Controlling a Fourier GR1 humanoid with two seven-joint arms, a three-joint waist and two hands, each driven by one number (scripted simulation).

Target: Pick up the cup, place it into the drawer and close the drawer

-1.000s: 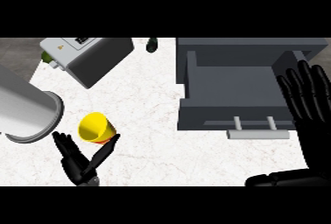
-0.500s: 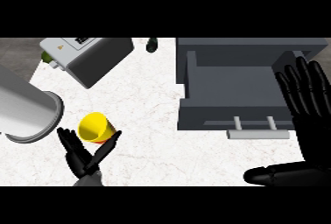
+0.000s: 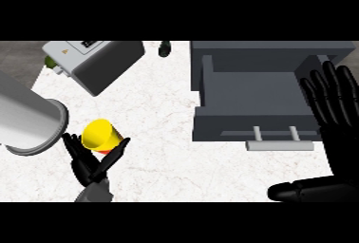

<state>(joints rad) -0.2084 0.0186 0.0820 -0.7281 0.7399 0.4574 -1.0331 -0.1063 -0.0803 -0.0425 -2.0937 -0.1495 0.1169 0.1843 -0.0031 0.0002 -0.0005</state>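
A yellow cup (image 3: 97, 134) with an orange base lies tilted on the white counter, its mouth facing up and left. My left hand (image 3: 92, 162) comes up from below it. Straight fingers stand at the cup's left and the thumb at its lower right, close to the base without curling round it. The grey drawer (image 3: 210, 90) stands pulled open at the upper right, nothing inside, its pale handle (image 3: 277, 143) at the front. My right hand (image 3: 335, 107) rests open at the right edge, fingers up, over the drawer's right side.
A big grey cylinder (image 3: 26, 121) lies at the left, with a clear gap between it and the cup. A grey box-shaped appliance (image 3: 95, 59) sits at the back left. A small dark bottle (image 3: 165, 48) stands at the back edge. Bare counter (image 3: 175, 166) lies between my hands.
My left hand has crept forward, so fingers and thumb now flank the cup's base. The cup, the drawer and my right hand have barely moved.
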